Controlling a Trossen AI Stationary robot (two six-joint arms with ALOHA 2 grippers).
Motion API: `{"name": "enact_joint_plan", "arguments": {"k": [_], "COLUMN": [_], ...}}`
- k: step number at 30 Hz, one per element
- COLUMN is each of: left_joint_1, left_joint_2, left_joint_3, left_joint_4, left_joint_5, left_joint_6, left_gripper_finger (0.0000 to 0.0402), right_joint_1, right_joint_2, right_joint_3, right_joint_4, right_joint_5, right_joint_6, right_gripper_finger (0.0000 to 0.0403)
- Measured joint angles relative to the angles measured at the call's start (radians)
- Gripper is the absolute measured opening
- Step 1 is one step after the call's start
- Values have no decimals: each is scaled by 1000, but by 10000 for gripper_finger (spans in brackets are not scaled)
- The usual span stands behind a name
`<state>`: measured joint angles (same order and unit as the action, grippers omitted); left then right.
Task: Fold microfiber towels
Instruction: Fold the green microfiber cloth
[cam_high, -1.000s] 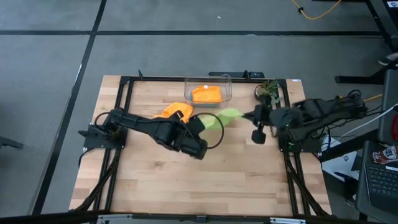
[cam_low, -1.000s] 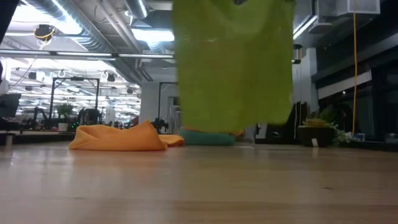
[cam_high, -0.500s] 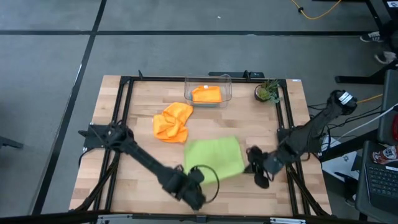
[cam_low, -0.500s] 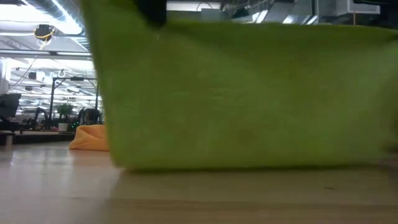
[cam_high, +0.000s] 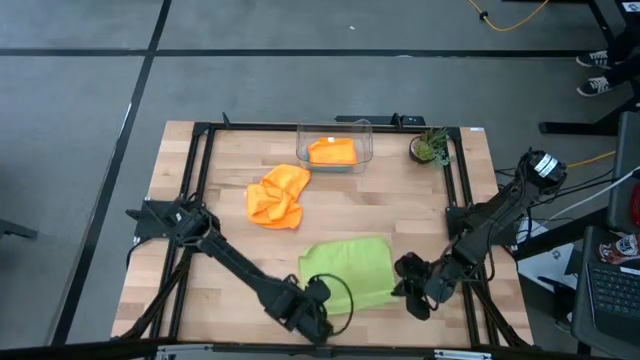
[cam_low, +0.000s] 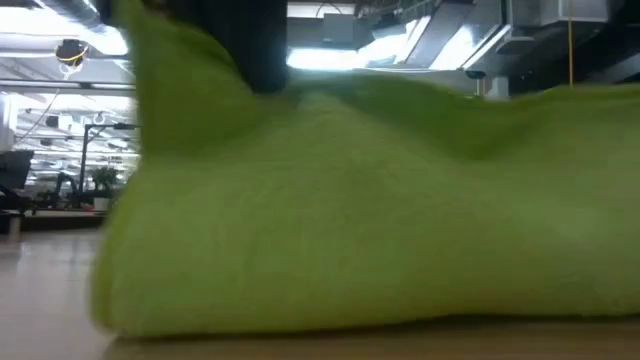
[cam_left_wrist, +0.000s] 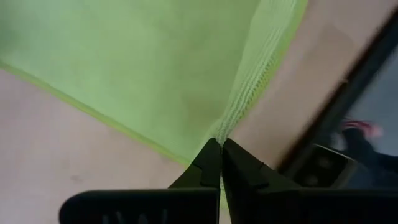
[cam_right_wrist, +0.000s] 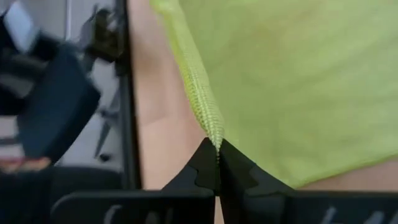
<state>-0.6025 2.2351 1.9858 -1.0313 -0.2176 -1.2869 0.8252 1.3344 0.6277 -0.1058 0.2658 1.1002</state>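
A lime green microfiber towel lies spread near the table's front edge and fills the low view. My left gripper is shut on its near left corner. My right gripper is shut on its near right corner. A crumpled orange towel rests on the table farther back. Another orange towel lies in the clear bin. My left gripper pinches the green towel's near left corner between its two fingertips, slanting down from the near side. The corner stands raised; the rest of the cloth lies on the table. My right gripper pinches the near right corner at the hemmed edge between its fingertips, slanting down from the table's right. The cloth beyond the corner lies on the wood.
A small potted plant stands at the far right by the black frame rail. Bare wood lies to the left of the green towel and between it and the orange one.
Both grippers have come down and toward the table's near edge, still shut on the green towel. The towel hung in the air at the far middle; now it is spread out flat near the front, with only its held corners raised.
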Motion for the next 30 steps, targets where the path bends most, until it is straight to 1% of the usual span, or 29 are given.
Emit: {"name": "enact_joint_plan", "arguments": {"k": [6, 8, 11, 15, 19, 25, 27, 30], "left_joint_1": [91, 123, 168, 215, 235, 257, 259, 263], "left_joint_2": [-7, -9, -9, -9, -9, 0, 4, 4], "left_joint_3": [0, 0, 0, 0, 0, 0, -1, 0], "left_joint_4": [-122, -154, -175, -177, -194, -220, -227, -225], "left_joint_5": [-4, -12, -29, -22, -54, -53, -53, -55], "left_joint_6": [165, 214, 272, 279, 279, 259, 245, 232], "left_gripper_finger": [0, 0, 0, 0, 0, 0, 0, 1], "right_joint_1": [-53, -73, -102, -135, -173, -237, -253, -273], "right_joint_2": [-37, -37, -35, -33, -33, -21, -18, -19], "right_joint_3": [0, 0, 0, 0, 0, 0, 0, 0], "right_joint_4": [-162, -226, -298, -324, -325, -327, -329, -327], "right_joint_5": [108, 130, 135, 161, 210, 213, 213, 209], "right_joint_6": [-3, 5, 12, -31, -67, -136, -141, -141], "right_gripper_finger": [2, 2, 2, 2, 2, 2, 9, 38]}}
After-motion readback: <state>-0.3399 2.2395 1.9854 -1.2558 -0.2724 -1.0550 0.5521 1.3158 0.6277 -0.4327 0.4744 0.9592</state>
